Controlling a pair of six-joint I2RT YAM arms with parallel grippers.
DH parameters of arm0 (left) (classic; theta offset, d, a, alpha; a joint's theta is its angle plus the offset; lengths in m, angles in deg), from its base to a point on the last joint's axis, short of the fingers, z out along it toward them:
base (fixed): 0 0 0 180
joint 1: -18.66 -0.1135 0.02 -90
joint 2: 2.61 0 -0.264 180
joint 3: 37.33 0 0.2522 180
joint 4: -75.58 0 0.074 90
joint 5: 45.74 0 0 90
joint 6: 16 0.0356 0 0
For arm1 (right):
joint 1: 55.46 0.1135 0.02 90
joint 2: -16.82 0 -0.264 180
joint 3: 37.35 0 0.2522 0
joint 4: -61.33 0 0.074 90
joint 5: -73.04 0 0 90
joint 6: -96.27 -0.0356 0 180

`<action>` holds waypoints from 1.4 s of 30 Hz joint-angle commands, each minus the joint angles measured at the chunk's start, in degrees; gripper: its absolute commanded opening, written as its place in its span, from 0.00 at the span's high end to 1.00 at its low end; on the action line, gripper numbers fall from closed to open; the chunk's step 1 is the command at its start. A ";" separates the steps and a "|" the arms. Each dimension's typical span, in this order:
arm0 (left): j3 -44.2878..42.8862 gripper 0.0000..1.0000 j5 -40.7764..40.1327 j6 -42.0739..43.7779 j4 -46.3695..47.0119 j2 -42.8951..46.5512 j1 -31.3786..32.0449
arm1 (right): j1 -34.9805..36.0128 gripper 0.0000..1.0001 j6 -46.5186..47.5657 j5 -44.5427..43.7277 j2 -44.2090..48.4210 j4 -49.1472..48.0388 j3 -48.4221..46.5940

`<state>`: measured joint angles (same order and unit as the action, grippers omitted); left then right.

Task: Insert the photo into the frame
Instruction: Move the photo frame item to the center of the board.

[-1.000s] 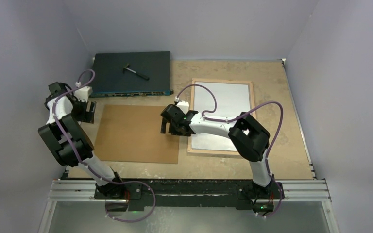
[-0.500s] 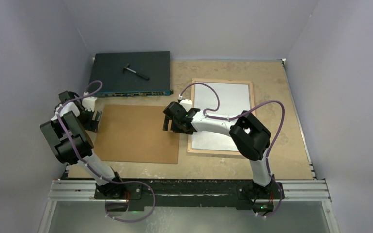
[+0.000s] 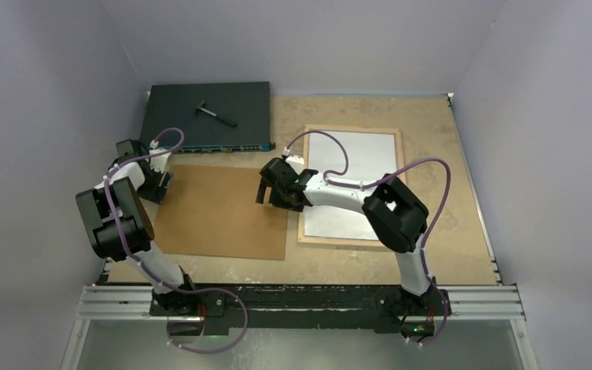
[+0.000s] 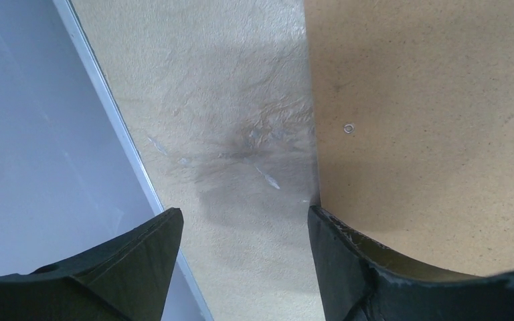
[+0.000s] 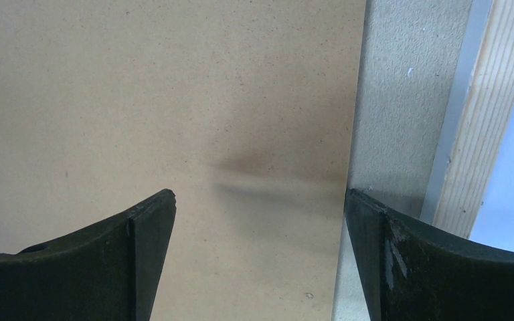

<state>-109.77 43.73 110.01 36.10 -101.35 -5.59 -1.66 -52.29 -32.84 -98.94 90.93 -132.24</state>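
photo [image 3: 370,158] is laid white-back-up inside frame [image 3: 351,129], right side of beige table [image 3: 432,154] – left gripper [image 4: 244,221] and right gripper [image 5: 261,200] jaws are held apart, 1 at each backing board [image 3: 216,216] edge; grey walls.

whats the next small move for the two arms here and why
Probably press both in against the side edges of the backing board. The left gripper is down, open, with one finger against its left edge, the right gripper open with one finger against its right edge; the board lies beside the frame, not on it.
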 commanded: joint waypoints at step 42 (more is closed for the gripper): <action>7.03 0.43 1.50 -9.50 -6.12 0.54 25.86 | -20.45 0.07 -3.28 20.82 33.17 -20.25 39.56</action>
<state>-106.23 39.20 103.63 36.76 -98.59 19.19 -21.20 -58.57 -14.13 -66.07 73.36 -93.22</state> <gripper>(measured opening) 0.567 0.935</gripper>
